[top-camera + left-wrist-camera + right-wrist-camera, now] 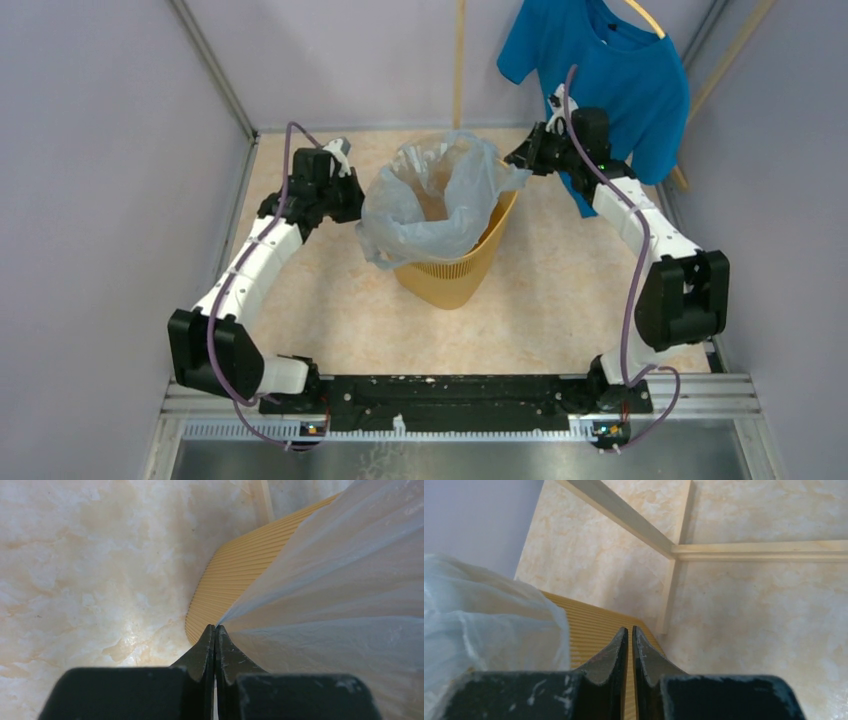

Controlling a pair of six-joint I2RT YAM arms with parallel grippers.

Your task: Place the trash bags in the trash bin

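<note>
Flat, pale lilac-grey walls [90, 150] enclose a glossy beige marbled floor surface [560, 290] under soft, even light. A solid bright blue T-shirt [620, 70] hangs on a light wooden hanger [650, 20] at the back right. Thin pale wooden slats [724, 551] meet in a T.

Left claw [215, 628] clamped, right claw [629, 629] almost closed.

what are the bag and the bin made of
Trash bag: thin plastic film, by the look; pale blue, translucent, crinkled into pleats. Trash bin: rigid moulded plastic, seemingly; yellow-orange, fairly matte, with fine ribs down its lower wall.
</note>
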